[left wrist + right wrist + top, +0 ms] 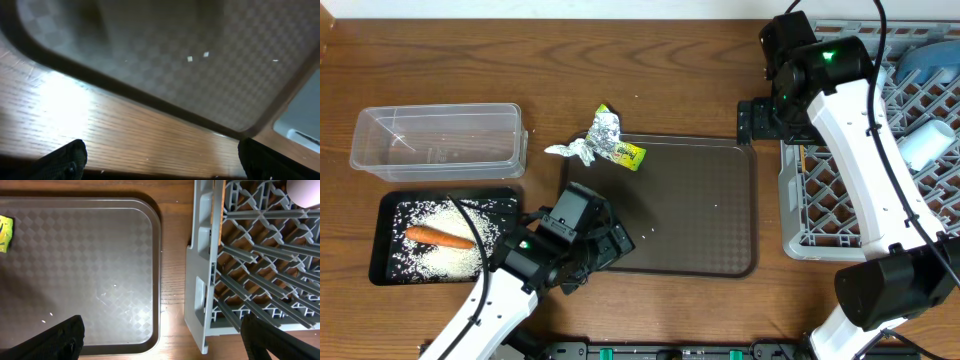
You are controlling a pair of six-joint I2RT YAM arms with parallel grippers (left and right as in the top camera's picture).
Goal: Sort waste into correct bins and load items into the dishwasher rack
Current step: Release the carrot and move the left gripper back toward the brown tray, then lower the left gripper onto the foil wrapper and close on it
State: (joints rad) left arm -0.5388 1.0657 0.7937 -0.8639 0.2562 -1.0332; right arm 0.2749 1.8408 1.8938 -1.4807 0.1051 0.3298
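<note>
In the overhead view the black tray (390, 215) holds a heap of rice (445, 255) and an orange carrot (438, 237); the clear tub (435, 140) stands behind it. Crumpled foil (598, 132) and a yellow-green wrapper (626, 153) lie at the brown serving tray's (690, 210) far left corner. The grey rack (820, 200) on the right holds a blue bowl (932, 62) and a pale cup (927, 146). My left gripper (613, 246) (160, 167) hangs open over the serving tray's near left edge. My right gripper (753, 121) (165, 342) is open between tray and rack.
A few rice grains (190, 59) lie on the brown serving tray (200, 75). The right wrist view shows the tray's (75, 270) corner, the wrapper (5, 232) at the left edge, and the rack's wall (200, 290) close by. Bare wood separates tray and rack.
</note>
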